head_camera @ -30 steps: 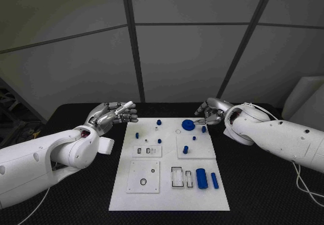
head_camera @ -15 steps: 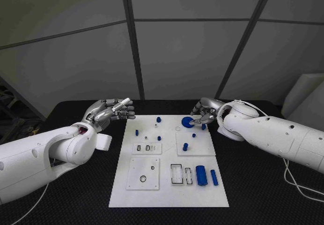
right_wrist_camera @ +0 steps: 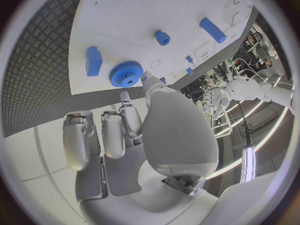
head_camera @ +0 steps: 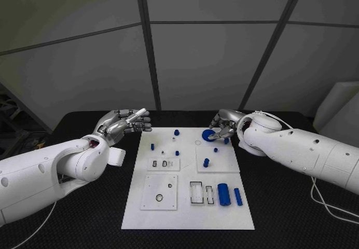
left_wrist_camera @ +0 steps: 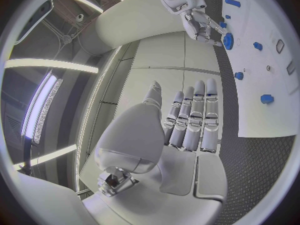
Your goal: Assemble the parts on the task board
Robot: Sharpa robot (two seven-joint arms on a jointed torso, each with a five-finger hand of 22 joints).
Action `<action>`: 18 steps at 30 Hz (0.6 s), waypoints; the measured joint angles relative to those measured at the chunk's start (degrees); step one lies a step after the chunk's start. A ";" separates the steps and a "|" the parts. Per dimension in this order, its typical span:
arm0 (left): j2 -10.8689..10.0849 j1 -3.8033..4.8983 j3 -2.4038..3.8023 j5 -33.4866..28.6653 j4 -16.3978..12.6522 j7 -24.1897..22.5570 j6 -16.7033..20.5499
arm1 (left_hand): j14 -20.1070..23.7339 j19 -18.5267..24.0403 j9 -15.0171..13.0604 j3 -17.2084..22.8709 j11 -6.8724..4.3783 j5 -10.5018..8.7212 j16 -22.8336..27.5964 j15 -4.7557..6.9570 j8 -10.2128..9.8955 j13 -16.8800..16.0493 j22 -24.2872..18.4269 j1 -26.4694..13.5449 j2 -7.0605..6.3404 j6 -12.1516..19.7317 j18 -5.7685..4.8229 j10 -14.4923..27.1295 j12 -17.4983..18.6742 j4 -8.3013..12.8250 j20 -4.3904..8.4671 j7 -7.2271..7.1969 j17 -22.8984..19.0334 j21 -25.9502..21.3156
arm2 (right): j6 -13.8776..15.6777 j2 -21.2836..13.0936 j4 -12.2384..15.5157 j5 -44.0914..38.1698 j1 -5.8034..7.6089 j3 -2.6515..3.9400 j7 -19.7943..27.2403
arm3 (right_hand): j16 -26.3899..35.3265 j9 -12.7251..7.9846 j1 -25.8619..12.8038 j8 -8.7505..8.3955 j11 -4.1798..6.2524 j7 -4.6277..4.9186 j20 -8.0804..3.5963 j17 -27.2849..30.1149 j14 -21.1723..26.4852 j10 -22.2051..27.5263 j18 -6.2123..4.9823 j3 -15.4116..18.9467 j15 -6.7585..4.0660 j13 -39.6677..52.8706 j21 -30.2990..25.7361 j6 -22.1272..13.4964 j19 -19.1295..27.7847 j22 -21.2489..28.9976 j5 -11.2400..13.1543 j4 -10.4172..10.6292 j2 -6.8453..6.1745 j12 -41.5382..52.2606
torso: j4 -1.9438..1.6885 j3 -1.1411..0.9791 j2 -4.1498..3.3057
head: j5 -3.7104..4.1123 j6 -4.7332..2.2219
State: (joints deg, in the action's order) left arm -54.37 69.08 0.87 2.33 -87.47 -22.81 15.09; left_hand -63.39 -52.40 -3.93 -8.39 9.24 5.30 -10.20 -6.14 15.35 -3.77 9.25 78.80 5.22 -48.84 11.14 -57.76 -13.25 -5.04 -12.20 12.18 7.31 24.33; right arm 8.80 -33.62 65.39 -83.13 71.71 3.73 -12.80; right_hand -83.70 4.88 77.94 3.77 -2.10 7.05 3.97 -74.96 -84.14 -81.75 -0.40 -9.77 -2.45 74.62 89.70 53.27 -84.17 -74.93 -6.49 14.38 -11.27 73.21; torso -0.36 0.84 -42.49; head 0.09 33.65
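The left hand (head_camera: 122, 123) is hovering off the far-left corner of the task board (head_camera: 187, 218), palm up, its fingers lying straight and side by side with nothing in them; the left wrist view shows the same hand (left_wrist_camera: 187, 120) empty.

The task board is lying flat on the black table (head_camera: 291, 207), a long white plate carrying smaller raised white plates with cut-out slots. On its far-left part, small blue pegs (head_camera: 176, 132) are standing apart from one another. Near the board's near-right corner, a thick blue cylinder (head_camera: 223, 196) is lying beside a thinner blue bar (head_camera: 237, 197), both running lengthwise along the board.

At the board's far-right part, a blue gear (head_camera: 208, 136) is sitting flat, round and toothed, with a hole at its centre; the right wrist view shows it (right_wrist_camera: 127, 74) next to a small blue block (right_wrist_camera: 94, 60).

The right hand (head_camera: 226, 124) is reaching over the board's far-right edge, fingers curled down, fingertips (right_wrist_camera: 145, 78) right at the gear's rim. Whether they are actually gripping it, I cannot tell.
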 measured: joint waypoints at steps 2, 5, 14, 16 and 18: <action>0.09 0.00 0.00 0.00 0.00 0.01 -0.03 | 0.00 0.00 0.00 0.00 0.00 0.00 0.00 0.00 0.00 0.00 0.00 0.00 0.00 0.00 0.00 0.00 0.00 0.00 0.00 0.00 0.00 0.00 | -0.17 0.35 -0.46 -0.33 -0.09 0.00 -0.08 | 0.00 0.02 0.35 0.00 0.00 0.00 0.00 0.00 0.00 -0.12 0.00 0.00 0.00 0.29 0.00 0.00 0.00 0.00 0.00 0.00 0.13 0.38 | -0.02 -0.01 0.00 | -0.16 -0.01; 0.18 0.00 0.00 0.00 -0.07 0.01 -0.04 | 0.00 0.00 0.00 -0.16 0.00 0.00 0.33 0.00 0.00 0.00 -0.07 0.00 0.00 0.00 0.00 0.00 0.00 0.16 0.00 0.00 0.00 0.00 | -0.39 0.74 -0.89 -0.67 -0.28 0.00 -0.21 | 0.00 0.06 0.67 0.00 -0.15 0.00 0.00 0.00 0.00 -0.26 -0.01 0.00 0.00 0.33 0.00 0.00 0.00 0.00 0.00 0.00 0.47 0.62 | -0.02 -0.01 0.01 | -0.25 0.21; 0.31 0.01 0.00 0.01 -0.26 0.02 -0.06 | 0.00 0.00 0.05 -0.15 0.00 0.00 0.43 0.00 0.00 0.00 -0.07 0.00 0.00 0.00 0.00 0.00 0.00 0.15 0.00 0.00 0.00 0.00 | -1.04 1.13 -2.00 -1.56 -0.48 0.00 -0.54 | -0.46 0.19 1.84 0.00 -0.15 0.00 0.22 0.01 0.00 -0.26 -0.01 -0.99 0.00 0.32 0.00 0.00 0.22 0.01 0.00 -0.99 1.64 1.64 | -0.02 -0.04 0.00 | -0.12 0.52; 0.34 0.01 0.00 0.01 -0.26 0.02 -0.05 | 0.00 0.00 0.05 -0.15 0.00 0.00 0.43 0.00 -0.23 0.00 -0.13 0.00 0.00 0.00 0.00 0.00 0.24 0.15 0.00 0.00 0.00 -0.22 | -1.24 1.22 -2.18 -1.68 -0.51 0.00 -0.56 | -0.49 0.19 1.86 0.00 -0.08 0.00 0.22 0.01 0.00 -0.58 -0.01 -1.17 0.00 0.32 0.00 0.00 0.22 0.01 0.00 -1.17 1.67 1.89 | -0.02 -0.06 0.00 | -0.10 0.57; 0.37 0.01 0.00 0.01 -0.26 0.03 -0.05 | 0.00 0.00 0.05 -0.15 0.00 0.00 0.43 0.00 -0.23 0.00 -0.14 0.00 0.00 0.00 0.00 0.00 0.38 0.15 0.00 0.00 0.00 -0.23 | -1.46 1.38 -2.33 -1.78 -0.53 0.02 -0.56 | -0.49 0.27 2.14 0.00 -0.15 0.00 0.22 0.01 0.00 -0.67 -0.01 -1.39 0.00 0.32 0.00 0.00 0.22 0.01 -0.23 -1.40 1.94 2.37 | -0.02 -0.08 0.00 | -0.10 0.59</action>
State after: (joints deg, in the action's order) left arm -54.00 69.09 0.87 2.34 -87.73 -22.79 15.04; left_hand -63.39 -52.40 -3.89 -8.54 9.24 5.30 -9.77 -6.14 15.12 -3.77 9.11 78.80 5.22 -48.83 11.14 -57.76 -12.87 -4.89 -12.20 12.18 7.31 24.10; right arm 7.35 -32.25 63.07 -84.91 71.18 3.75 -13.36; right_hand -84.20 5.15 80.07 3.77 -2.25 7.05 4.19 -74.94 -84.14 -82.41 -0.41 -11.17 -2.45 74.94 89.70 53.27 -83.96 -74.92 -6.73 12.98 -9.33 75.58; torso -0.38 0.76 -42.49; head -0.01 34.24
